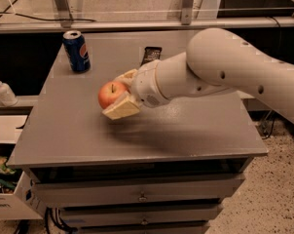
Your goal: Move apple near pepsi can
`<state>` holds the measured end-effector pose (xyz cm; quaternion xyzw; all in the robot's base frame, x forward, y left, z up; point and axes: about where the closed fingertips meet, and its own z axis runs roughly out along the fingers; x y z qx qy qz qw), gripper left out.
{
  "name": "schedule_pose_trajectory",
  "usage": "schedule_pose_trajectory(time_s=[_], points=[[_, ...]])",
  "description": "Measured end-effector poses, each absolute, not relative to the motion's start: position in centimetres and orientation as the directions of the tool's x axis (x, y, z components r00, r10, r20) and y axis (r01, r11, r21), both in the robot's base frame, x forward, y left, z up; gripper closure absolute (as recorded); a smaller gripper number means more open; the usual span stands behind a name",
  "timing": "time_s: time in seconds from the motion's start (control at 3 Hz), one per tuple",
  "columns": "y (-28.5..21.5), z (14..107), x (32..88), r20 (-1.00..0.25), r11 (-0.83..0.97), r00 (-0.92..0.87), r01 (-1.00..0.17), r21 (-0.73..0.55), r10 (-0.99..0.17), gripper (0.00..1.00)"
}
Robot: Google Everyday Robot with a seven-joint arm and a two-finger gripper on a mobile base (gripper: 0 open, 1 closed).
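Observation:
The red-orange apple (110,93) is held above the middle of the grey table (79,135). My gripper (119,93) is shut on the apple, one cream finger (121,108) below it and one behind it. The white arm reaches in from the right. The dark blue pepsi can (76,51) stands upright at the table's far left corner, well apart from the apple, up and to the left of it.
A flat black snack bar wrapper (151,54) lies at the back middle of the table, partly behind the arm. A white pump bottle (2,90) stands on a lower shelf to the left. Drawers sit under the tabletop.

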<state>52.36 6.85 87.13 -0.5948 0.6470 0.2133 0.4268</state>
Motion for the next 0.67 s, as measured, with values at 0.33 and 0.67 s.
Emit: schedule_pose_trajectory(time_s=[0.33,0.67], points=[[9.5,87.7,56.2,-0.774,0.199,0.143,-0.923,-0.328,-0.616,1.00],[9.5,88.1,60.8,-0.764,0.237,0.147,-0.899,-0.368,-0.628,1.00]])
